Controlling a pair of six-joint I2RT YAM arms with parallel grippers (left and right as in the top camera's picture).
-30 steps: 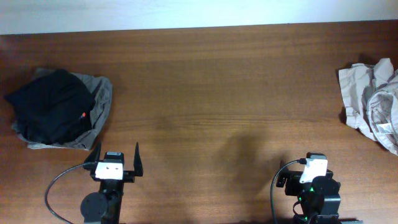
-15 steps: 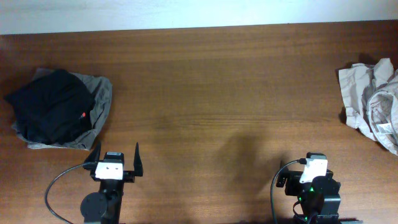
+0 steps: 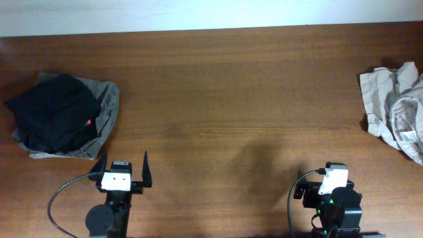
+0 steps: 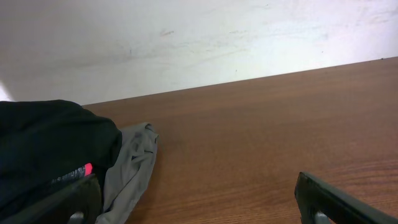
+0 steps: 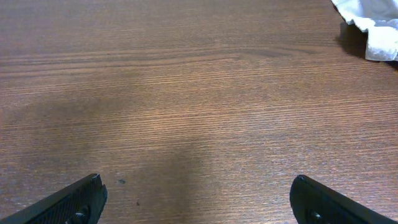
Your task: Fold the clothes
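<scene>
Lying apart: one black-on-grey clothes heap (image 3: 63, 122), one beige clothes heap (image 3: 394, 109); left hand (image 3: 123, 162) and right hand (image 5: 197, 183) both spread.

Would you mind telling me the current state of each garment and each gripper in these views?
black garment, bunched in a heap on top of the grey garment
grey garment, rumpled, mostly covered by the black one
beige garment, crumpled and unfolded, alone at the far right
left gripper, open, empty, short of the clothes
right gripper, open, empty, touching nothing
</scene>
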